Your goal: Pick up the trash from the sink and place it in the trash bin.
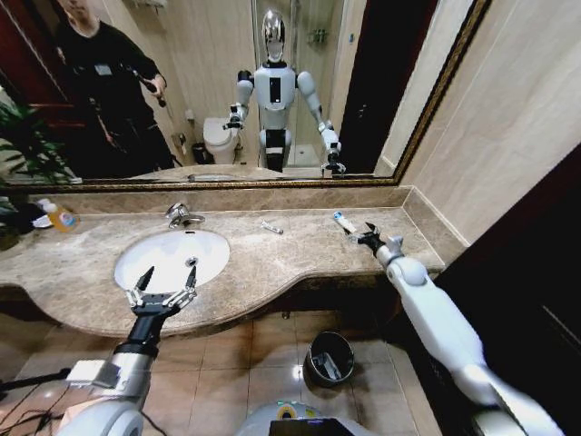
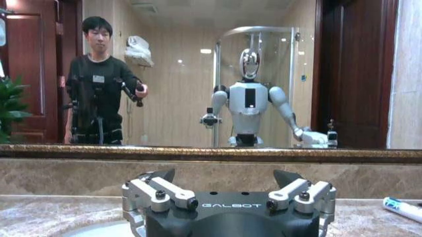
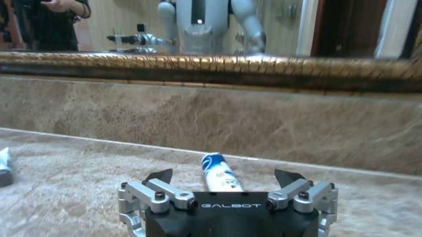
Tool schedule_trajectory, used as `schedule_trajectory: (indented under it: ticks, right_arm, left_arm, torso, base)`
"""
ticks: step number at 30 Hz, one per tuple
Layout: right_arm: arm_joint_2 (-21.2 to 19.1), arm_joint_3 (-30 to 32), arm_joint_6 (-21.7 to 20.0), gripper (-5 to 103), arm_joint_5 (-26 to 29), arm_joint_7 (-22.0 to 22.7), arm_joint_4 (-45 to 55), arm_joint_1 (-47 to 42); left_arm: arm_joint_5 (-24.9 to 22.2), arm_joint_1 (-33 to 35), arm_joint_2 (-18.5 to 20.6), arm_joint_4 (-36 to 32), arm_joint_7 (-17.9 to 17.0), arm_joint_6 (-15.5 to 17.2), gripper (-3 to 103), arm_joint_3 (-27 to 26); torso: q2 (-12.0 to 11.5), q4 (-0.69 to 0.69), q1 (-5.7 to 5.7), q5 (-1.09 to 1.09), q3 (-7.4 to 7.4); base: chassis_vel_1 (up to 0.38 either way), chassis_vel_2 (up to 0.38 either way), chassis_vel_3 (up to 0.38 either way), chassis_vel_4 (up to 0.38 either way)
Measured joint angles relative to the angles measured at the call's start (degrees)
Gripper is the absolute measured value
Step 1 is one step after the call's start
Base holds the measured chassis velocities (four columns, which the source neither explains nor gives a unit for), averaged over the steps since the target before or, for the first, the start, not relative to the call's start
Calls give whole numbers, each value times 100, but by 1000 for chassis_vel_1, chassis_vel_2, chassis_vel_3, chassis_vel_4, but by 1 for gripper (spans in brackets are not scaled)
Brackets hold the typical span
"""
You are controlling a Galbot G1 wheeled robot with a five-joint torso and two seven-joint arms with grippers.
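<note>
Right end effector [image 3: 224, 180] low over the bench [image 1: 300, 250], jaws spread wide, nothing held. White-blue tube [image 3: 220, 173] lies on the marble directly ahead of it, between the two fingers as my right wrist view has it. Tube's long axis runs away from the wrist toward the backsplash, roughly in line with the approach, so the fingers straddle its width rather than its length. In the head view the same tube [image 1: 343, 221] sits just beyond the end effector, at the far right end of the bench.

Second small piece of trash [image 1: 271, 227] lies mid-bench, between faucet and right arm; well apart from both arms.

Left end effector [image 1: 163, 286] hovers at the near rim of the sink [image 1: 145, 250], fingers open, empty. Basin looks bare from the head view.

Trash bin [image 1: 329, 357] on the floor below the bench edge, something already lying inside.

Judgement: right arm is clearly nearer; a short advance and close should take the tube.
</note>
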Motion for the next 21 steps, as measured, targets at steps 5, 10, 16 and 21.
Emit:
schedule_trajectory:
  ticks: [5,10,16,21]
  right_arm:
    - [145,-136,-161,100,5,-218,-559,401]
    - [181,-196,-293,100,-22,-301,-826,617]
    - [189,-208,-398,91,-32,-286,-953,673]
    - [187,-202,-410,76,-42,-269,-962,638]
  left_arm:
    - [0,0,0,0,0,0,100,0]
    - [0,0,0,0,0,0,100,0]
    - [0,0,0,0,0,0,100,0]
    - [0,0,0,0,0,0,100,0]
  torso:
    - [0,-1,0,-1,0]
    - [0,-1,-1,-1,0]
    - [0,-1,-1,0,0]
    - [0,-1,-1,0,0]
  base:
    - [0,0,0,0]
    - [0,0,0,0]
    - [0,0,0,0]
    - [0,0,0,0]
